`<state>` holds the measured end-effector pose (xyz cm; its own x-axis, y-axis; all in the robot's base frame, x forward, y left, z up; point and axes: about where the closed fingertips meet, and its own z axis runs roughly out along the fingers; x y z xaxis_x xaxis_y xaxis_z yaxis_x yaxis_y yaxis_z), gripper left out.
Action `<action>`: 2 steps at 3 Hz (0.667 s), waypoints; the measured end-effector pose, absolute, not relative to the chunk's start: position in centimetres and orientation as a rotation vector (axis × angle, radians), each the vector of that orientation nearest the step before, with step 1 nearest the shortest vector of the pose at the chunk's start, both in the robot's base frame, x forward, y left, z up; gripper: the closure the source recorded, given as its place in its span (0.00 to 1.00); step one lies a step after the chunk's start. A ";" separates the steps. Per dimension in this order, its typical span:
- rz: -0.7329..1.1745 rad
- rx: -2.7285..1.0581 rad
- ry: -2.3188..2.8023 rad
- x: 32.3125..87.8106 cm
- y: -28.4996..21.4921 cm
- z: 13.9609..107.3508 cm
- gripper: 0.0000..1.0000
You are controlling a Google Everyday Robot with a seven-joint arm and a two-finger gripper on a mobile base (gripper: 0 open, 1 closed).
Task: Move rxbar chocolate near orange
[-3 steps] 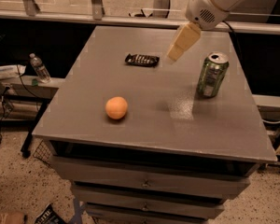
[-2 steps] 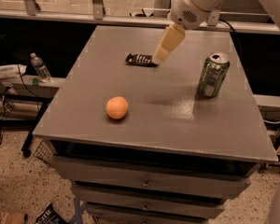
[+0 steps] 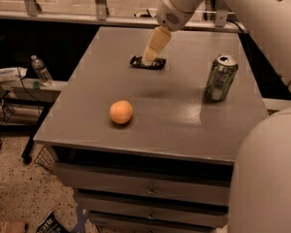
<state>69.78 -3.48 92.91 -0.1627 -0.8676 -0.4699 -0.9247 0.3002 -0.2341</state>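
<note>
The rxbar chocolate (image 3: 147,63) is a flat black bar lying at the far middle of the grey table (image 3: 184,125). The orange (image 3: 121,112) sits nearer the front left of the table, well apart from the bar. My gripper (image 3: 151,56) hangs from the white arm and is still well above the bar, its tip over the bar's middle and hiding part of it.
A green drink can (image 3: 220,78) stands upright at the right of the table. The table has drawers (image 3: 145,191) at the front. A water bottle (image 3: 40,71) stands on a low shelf to the left. My white arm body fills the right edge.
My gripper has moved left and down from beside the can to the rxbar chocolate. The orange, can and bar have not moved.
</note>
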 end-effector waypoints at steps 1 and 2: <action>0.157 -1.585 2.077 71.2 -2.3 90.8 0.00; 0.195 -1.574 2.098 72.2 -1.7 88.8 0.00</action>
<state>72.24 -1.67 88.83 -0.2014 -0.8573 -0.4737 -0.9300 0.3192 -0.1823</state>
